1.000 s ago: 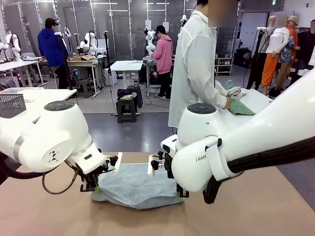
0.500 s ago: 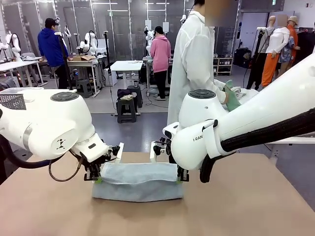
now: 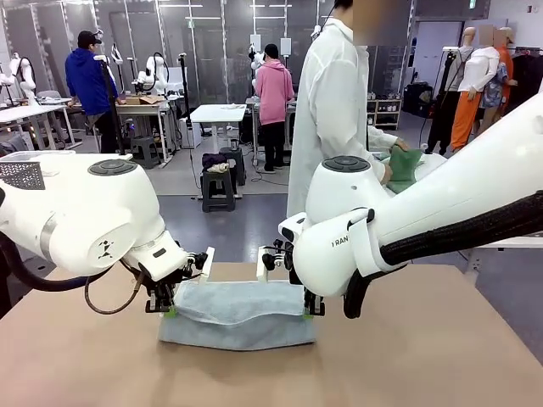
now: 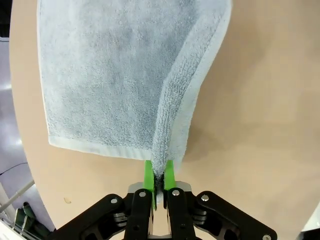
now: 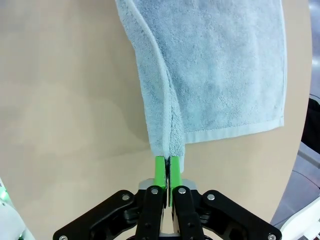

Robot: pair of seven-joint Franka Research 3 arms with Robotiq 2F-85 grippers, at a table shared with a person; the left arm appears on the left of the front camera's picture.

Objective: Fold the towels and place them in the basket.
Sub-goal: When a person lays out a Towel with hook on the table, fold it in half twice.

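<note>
Sagging at the middle of the brown table (image 3: 424, 356), a pale blue-grey terry towel (image 3: 237, 315) droops between the left gripper (image 4: 159, 171) and right gripper (image 5: 166, 166), each with jaws clamped on one end corner, likely the best hold for such light, limp cloth.

place: lab, probably | cues: white worktable (image 3: 216, 112) | stool (image 3: 218, 180) | white-coated person (image 3: 335, 110)

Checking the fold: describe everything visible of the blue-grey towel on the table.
The towel is pale blue-grey terry with a flat hemmed border. It lies on the tan table, partly doubled over. The left gripper and right gripper each pinch one end of its upper layer, holding that edge raised and sagging between them; the lower layer lies flat.
</note>
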